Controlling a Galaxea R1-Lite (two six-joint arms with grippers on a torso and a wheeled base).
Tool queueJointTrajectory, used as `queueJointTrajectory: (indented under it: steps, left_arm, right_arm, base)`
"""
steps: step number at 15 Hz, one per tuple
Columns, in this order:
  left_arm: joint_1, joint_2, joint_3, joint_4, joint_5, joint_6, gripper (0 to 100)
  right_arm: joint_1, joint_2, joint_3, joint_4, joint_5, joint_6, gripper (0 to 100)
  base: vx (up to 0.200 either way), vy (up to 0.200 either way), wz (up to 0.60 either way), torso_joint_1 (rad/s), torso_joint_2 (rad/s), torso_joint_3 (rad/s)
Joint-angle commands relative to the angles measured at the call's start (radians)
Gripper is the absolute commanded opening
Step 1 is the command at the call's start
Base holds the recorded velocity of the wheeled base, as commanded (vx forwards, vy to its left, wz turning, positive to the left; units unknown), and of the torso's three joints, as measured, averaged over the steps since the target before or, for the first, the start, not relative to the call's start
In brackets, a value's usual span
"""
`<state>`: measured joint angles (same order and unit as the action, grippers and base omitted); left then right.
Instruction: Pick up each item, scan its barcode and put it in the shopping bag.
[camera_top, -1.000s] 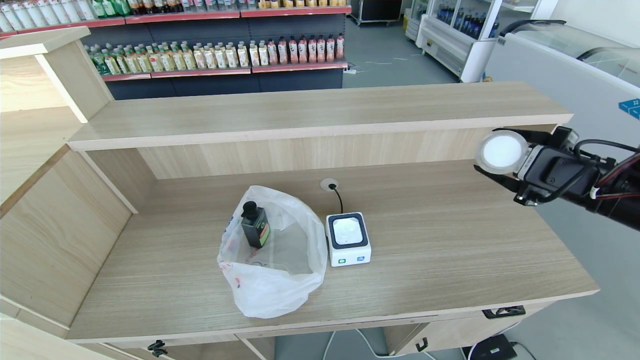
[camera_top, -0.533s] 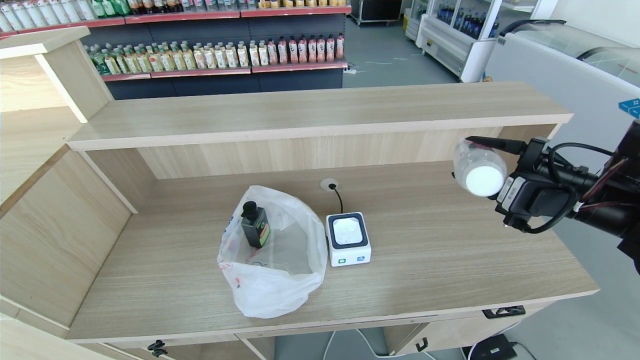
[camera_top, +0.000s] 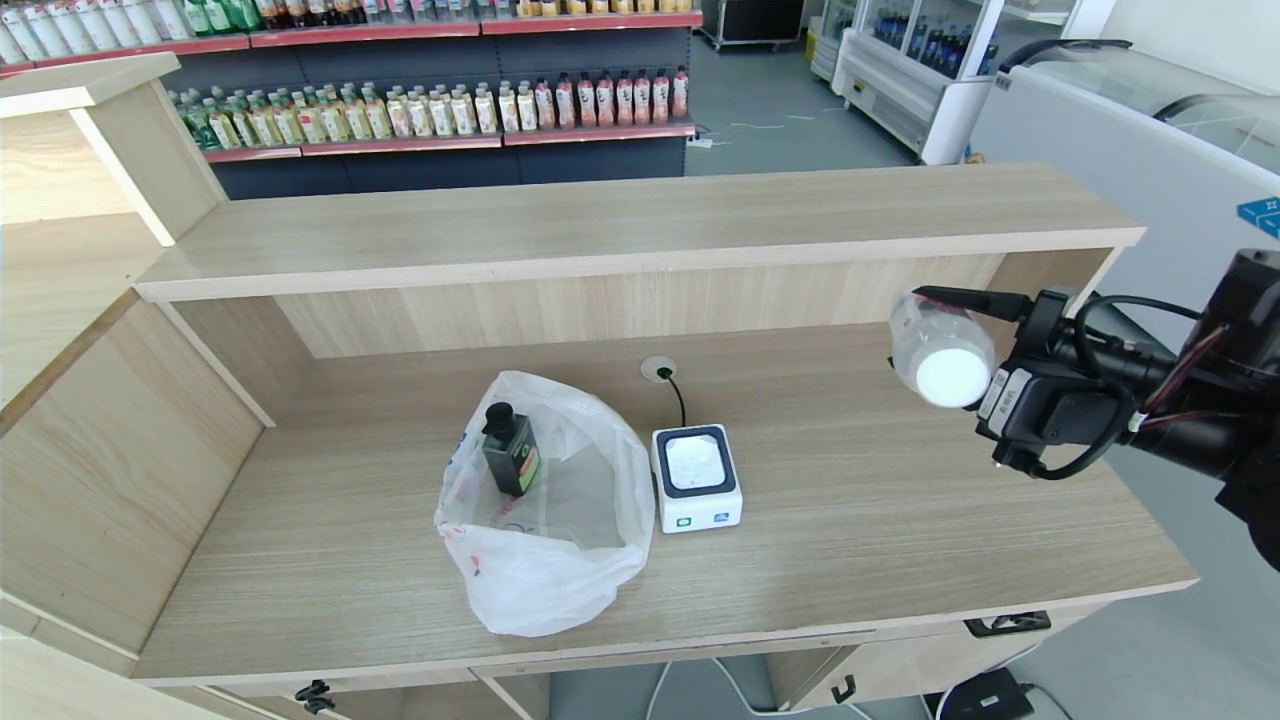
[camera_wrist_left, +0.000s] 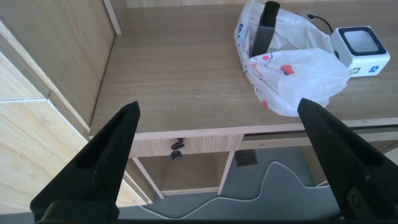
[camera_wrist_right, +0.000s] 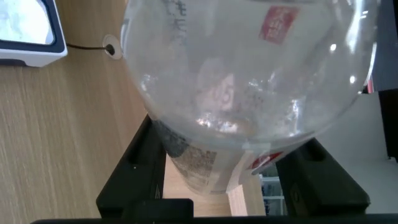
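Faced a pale wood counter (camera_top: 900, 520) with a raised ledge (camera_top: 640, 225) at twelve o'clock and a wood side panel (camera_top: 120, 440) at nine. Beyond, saw stocked shelves (camera_top: 450, 140) at eleven, grey floor (camera_top: 780, 130) at one, glass-door coolers (camera_top: 900, 80) and a white chest freezer (camera_top: 1100, 150) at two.

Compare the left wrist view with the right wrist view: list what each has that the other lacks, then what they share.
Left wrist view, not the right: the open left gripper held out past the counter's near edge, and the white shopping bag with a dark bottle standing in it.
Right wrist view, not the left: the clear bottle clamped in the right gripper, and the round cable hole in the counter top.
Shared: the white scanner and the wooden counter.
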<state>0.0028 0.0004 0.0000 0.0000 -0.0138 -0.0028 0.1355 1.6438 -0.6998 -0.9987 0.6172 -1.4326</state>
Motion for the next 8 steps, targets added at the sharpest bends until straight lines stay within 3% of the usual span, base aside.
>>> queueJointTrajectory:
  steps: [1, 5, 8]
  left_arm:
    - [0.000, 0.000, 0.000, 0.000, 0.000, 0.000, 100]
    - [0.000, 0.000, 0.000, 0.000, 0.000, 0.000, 100]
    - [0.000, 0.000, 0.000, 0.000, 0.000, 0.000, 100]
  right_arm:
    - [0.001, 0.010, 0.000, 0.000, 0.022, 0.000, 0]
    - [-0.001, 0.024, 0.000, 0.000, 0.062, 0.001, 0]
    - [0.001, 0.063, 0.000, -0.014, 0.111, 0.001, 0]
  base:
    - [0.000, 0.000, 0.60, 0.002, 0.01, 0.007]
    - [0.000, 0.000, 0.60, 0.004, 0.00, -0.002]
    - [0.000, 0.000, 0.00, 0.000, 0.00, 0.000]
